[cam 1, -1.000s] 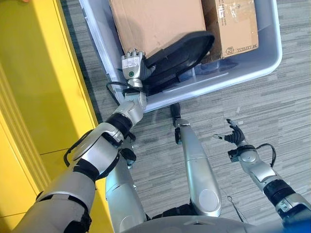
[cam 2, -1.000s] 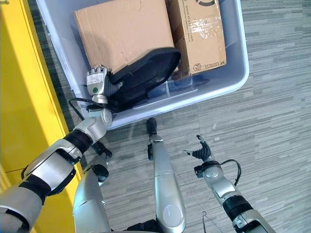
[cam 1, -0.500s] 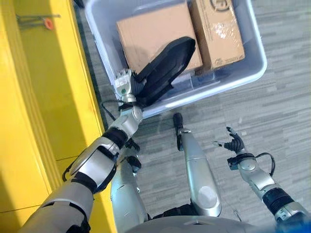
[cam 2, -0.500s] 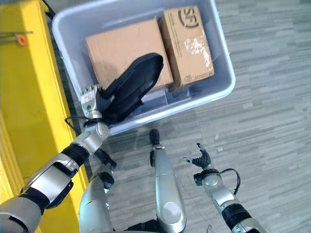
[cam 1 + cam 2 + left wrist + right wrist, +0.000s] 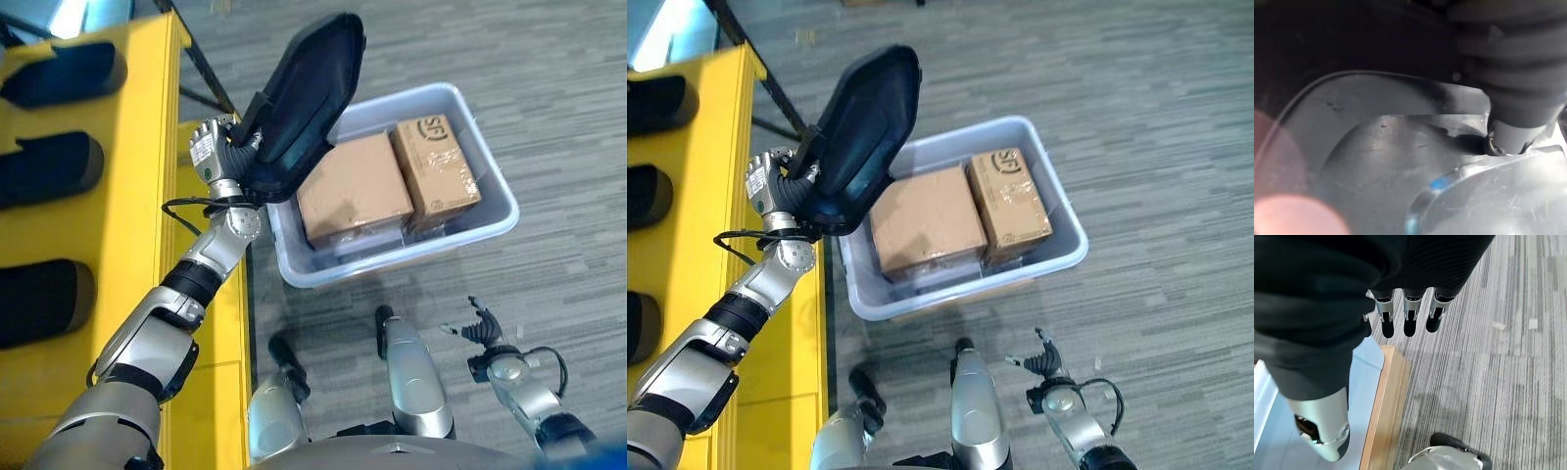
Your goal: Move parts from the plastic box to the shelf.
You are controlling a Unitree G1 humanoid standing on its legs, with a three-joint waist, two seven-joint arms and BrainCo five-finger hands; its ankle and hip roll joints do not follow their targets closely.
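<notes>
My left hand (image 5: 217, 155) is shut on the lower edge of a large black curved shell part (image 5: 306, 98). It holds the part tilted upright in the air, above the far left corner of the grey plastic box (image 5: 495, 219) and right beside the yellow shelf (image 5: 147, 215). The part's dark inner face (image 5: 1376, 156) shows close up in the left wrist view. Two cardboard cartons (image 5: 353, 200) (image 5: 437, 168) lie side by side in the box. My right hand (image 5: 481, 329) hangs low over the floor, its fingers (image 5: 1405, 319) relaxed, holding nothing.
Three black parts (image 5: 61, 72) (image 5: 47, 166) (image 5: 39, 300) lie in the yellow shelf's slots on the left. The box rests on a wooden board (image 5: 1385, 406) on grey striped carpet (image 5: 549, 108). A black diagonal shelf brace (image 5: 201, 61) runs behind the held part.
The view has risen and pulled back from the box. My left hand has lifted the black part out of the box, up beside the shelf. The right hand stays low.
</notes>
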